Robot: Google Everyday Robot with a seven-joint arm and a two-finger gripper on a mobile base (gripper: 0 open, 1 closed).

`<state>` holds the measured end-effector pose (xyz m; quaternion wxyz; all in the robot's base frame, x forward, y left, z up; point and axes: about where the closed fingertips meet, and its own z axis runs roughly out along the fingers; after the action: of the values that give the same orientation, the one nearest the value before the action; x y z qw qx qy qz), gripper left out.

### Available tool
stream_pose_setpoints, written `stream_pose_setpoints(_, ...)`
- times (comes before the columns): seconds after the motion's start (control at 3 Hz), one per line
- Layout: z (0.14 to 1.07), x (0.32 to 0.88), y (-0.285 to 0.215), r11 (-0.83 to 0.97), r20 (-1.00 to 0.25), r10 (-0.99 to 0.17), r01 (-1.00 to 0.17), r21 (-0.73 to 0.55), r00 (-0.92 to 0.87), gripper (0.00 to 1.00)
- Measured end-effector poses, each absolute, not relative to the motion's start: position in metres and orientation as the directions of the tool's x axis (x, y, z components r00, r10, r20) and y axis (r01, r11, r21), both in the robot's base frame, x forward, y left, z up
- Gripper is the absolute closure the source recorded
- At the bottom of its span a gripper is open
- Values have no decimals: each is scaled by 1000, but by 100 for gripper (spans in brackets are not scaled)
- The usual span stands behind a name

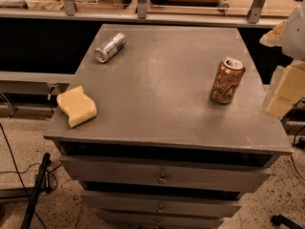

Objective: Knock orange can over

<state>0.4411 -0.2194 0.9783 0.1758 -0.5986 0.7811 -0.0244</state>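
Note:
The orange can [228, 80] stands upright on the right part of the grey cabinet top [162, 85]. It is dented, orange-gold with dark lettering and a silver top. My gripper [284, 90], pale cream, hangs at the right edge of the view, just past the cabinet's right edge. It is to the right of the can, apart from it and not touching it. Part of the white arm [295, 30] shows above it.
A silver-grey can [110, 47] lies on its side at the back left of the top. A yellow sponge [76, 105] lies at the front left corner. Drawers [162, 178] are below the top. A shelf with railings [143, 4] runs behind.

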Motion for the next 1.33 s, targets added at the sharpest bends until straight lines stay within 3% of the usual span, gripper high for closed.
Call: stream_pose_setpoints(1.33, 941, 546, -258, 399, -681, -715, -893, -210, -159, 0)
